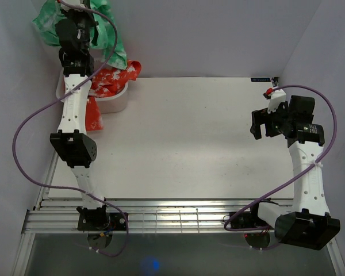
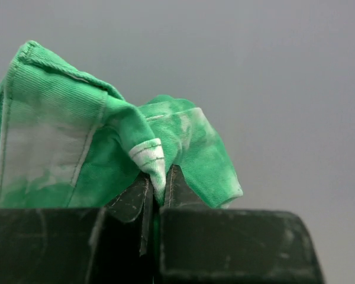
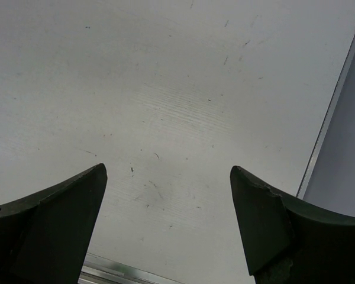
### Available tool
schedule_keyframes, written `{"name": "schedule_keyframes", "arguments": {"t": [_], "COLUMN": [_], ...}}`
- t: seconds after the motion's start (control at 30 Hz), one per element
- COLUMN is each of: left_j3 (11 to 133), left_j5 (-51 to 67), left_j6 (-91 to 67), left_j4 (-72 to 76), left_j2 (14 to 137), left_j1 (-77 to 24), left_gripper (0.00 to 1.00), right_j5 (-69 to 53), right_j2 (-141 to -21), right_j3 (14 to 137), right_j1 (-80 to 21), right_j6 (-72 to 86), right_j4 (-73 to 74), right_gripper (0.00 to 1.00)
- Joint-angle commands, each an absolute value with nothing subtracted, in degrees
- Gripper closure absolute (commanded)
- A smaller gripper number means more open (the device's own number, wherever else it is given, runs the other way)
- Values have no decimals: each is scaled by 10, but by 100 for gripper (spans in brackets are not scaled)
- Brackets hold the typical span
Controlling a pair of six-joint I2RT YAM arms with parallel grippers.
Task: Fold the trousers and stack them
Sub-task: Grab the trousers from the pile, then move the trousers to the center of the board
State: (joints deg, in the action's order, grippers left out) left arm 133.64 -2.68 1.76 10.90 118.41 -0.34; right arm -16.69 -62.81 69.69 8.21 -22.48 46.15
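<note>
The green trousers [image 1: 106, 31] with white blotches hang bunched at the far left corner, lifted above a white basket [image 1: 116, 103]. My left gripper [image 1: 80, 26] is raised there and shut on a fold of the green trousers [image 2: 154, 160], the cloth pinched between the fingertips. My right gripper [image 1: 263, 123] hovers over the right side of the table, jaws wide open and empty; its wrist view shows only bare table between the fingers [image 3: 59, 219].
The white basket holds red and white patterned cloth [image 1: 112, 80], and a red piece [image 1: 94, 115] hangs over its front. The table's right edge [image 3: 331, 118] runs beside the right gripper. Grey walls close in the back and sides.
</note>
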Motion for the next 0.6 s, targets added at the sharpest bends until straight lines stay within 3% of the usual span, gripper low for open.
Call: {"name": "schedule_keyframes", "arguments": {"t": [0.0, 0.37, 0.57], "left_j3": [1354, 1308, 1073], "left_j5": [140, 344, 403], "left_j6": [-51, -295, -374], "left_j4": [122, 47, 76], "left_j2": [1054, 941, 890], "left_j1": [-52, -164, -175], "left_gripper": [100, 100, 100], "right_j5": [-187, -196, -185], "right_j2": [-614, -592, -582], "right_j3": [727, 731, 719], "right_j1": [84, 84, 84], "right_j6": [-209, -203, -219], "right_j4": [446, 443, 451], "right_gripper": [10, 10, 10]}}
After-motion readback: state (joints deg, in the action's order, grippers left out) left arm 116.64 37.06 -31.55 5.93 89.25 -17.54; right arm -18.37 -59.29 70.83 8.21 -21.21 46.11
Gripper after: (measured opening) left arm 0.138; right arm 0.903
